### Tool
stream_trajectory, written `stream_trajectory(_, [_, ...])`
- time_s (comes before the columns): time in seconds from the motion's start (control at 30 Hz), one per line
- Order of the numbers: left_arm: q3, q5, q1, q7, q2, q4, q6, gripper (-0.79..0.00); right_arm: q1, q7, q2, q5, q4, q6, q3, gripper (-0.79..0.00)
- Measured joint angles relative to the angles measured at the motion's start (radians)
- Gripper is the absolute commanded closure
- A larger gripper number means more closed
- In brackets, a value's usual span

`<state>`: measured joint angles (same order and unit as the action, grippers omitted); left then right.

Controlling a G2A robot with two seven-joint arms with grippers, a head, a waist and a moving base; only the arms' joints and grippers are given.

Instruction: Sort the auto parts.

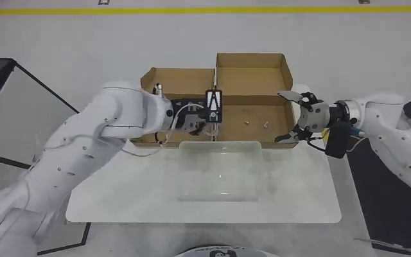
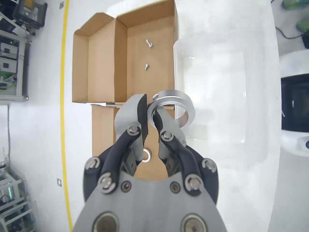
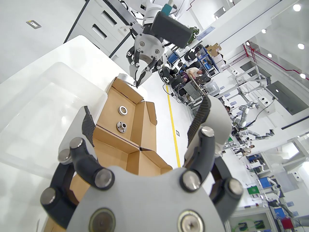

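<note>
My left gripper is shut on the rim of a silver metal ring, held above the near edge of the left cardboard box. The right wrist view shows that same gripper and the ring over the box's corner. On this box's floor lie a washer and a flanged part. The right cardboard box has two small bolts on its floor. My right gripper stands open at that box's right end, nothing between its fingers.
A clear plastic bin sits on the white table in front of the two boxes. Bare table surface lies to the right and left of the bin.
</note>
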<state>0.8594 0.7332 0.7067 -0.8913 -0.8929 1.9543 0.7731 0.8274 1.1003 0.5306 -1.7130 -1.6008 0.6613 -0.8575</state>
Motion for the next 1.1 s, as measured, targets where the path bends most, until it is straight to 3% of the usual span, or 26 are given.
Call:
stream_trajectory(0.2, [0.128, 0.003, 0.128, 0.221, 0.029, 0.011, 0.094, 0.0, 0.0, 0.0, 0.0, 0.0, 0.0, 0.0, 0.0, -0.785])
stream_trajectory(0.47, [0.25, 0.072, 0.26, 0.601, 0.036, -0.009, 0.237, 0.0, 0.0, 0.0, 0.0, 0.0, 0.0, 0.0, 0.0, -0.785])
stream_trajectory(0.87, [0.297, 0.413, 0.354, 1.262, 0.02, -0.018, 0.236, 0.0, 0.0, 0.0, 0.0, 0.0, 0.0, 0.0, 0.0, -0.785])
stream_trajectory(1.1, [0.283, 0.646, 0.388, 1.646, 0.001, -0.06, 0.139, 0.0, 0.0, 0.0, 0.0, 0.0, 0.0, 0.0, 0.0, -0.785])
